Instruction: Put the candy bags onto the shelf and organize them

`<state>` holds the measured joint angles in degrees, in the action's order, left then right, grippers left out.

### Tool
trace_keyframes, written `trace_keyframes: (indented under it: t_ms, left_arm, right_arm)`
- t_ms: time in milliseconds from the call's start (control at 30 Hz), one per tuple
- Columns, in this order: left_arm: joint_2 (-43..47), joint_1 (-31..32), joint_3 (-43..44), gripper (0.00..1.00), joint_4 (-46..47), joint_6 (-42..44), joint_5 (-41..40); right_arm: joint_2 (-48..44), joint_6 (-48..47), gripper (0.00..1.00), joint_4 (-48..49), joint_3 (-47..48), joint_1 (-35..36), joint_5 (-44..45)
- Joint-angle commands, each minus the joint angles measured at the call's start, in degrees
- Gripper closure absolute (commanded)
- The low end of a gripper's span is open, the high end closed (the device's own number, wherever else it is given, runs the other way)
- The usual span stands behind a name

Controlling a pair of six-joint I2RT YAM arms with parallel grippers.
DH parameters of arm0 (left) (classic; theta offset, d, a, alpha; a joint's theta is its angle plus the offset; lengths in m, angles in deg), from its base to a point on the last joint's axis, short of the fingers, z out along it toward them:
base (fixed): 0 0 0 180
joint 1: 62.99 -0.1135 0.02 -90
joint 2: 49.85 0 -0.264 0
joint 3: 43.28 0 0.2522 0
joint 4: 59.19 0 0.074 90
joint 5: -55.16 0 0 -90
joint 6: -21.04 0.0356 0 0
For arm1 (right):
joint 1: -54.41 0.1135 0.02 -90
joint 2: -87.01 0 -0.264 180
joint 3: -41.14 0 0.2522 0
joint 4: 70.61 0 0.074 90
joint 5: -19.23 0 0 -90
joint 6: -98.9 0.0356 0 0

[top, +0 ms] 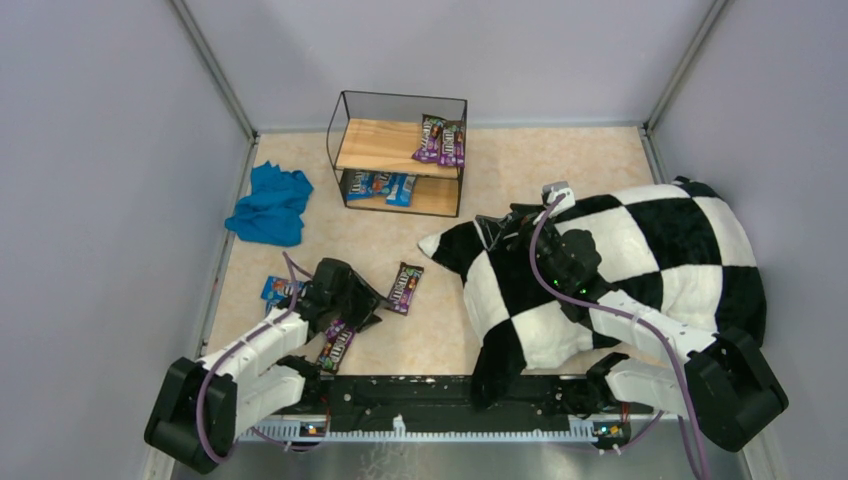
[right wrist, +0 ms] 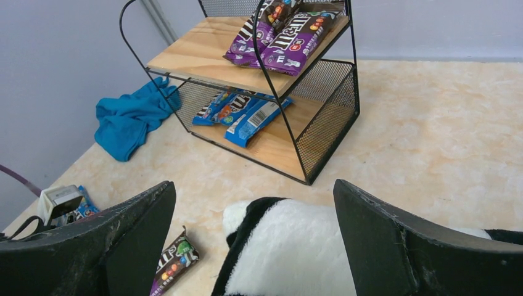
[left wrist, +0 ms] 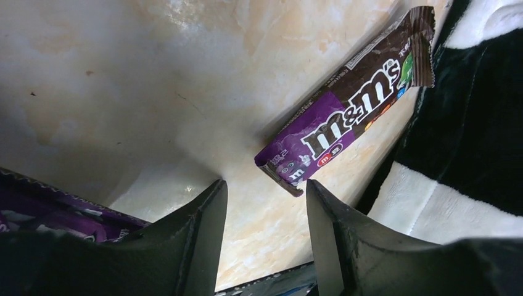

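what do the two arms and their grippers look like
The left arm and right arm both have white link shells and bulky black joints. A purple cable loops along each. The left gripper and right gripper have matte black, wedge-shaped fingers.

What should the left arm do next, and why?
Probably ease the left gripper forward, then close: its jaws stand apart over bare table, and the near corner of the purple-brown candy bag lies just past the fingertips. Closing here would likely miss.
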<state>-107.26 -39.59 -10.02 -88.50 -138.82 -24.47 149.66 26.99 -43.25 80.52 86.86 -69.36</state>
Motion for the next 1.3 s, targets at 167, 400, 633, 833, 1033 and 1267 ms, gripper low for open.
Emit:
trace_keyframes:
  t_ms: [167,400,633,833,1033,1267]
  left_arm:
    - [-5.5,-0.9,-1.5,0.51,8.1,-6.2,2.3]
    - [-5.3,-2.0,-3.6,0.64,9.9,-6.6,0.8]
    - [-4.4,-4.2,-6.8,1.0,15.9,-7.4,3.6]
    - [1.0,-4.6,-2.0,1.0,8.9,-4.5,6.0]
    - [10.7,-5.1,8.2,1.0,-0.5,0.3,7.3]
    - [4.4,-5.5,36.3,1.0,-14.1,15.7,-0.1]
  right_arm:
    - [-0.6,0.1,0.01,3.4,0.5,-0.5,0.0]
    - [-0.7,0.1,0.01,3.4,0.4,-0.5,0.2]
    - [-0.7,0.0,0.01,3.4,0.4,-0.6,0.2]
    - [-0.7,-0.2,0.01,3.4,0.4,-0.6,0.4]
    - [-0.7,-0.1,0.01,3.4,0.5,-0.8,0.3]
    - [-0.6,0.2,0.01,3.5,0.3,-0.9,-0.1]
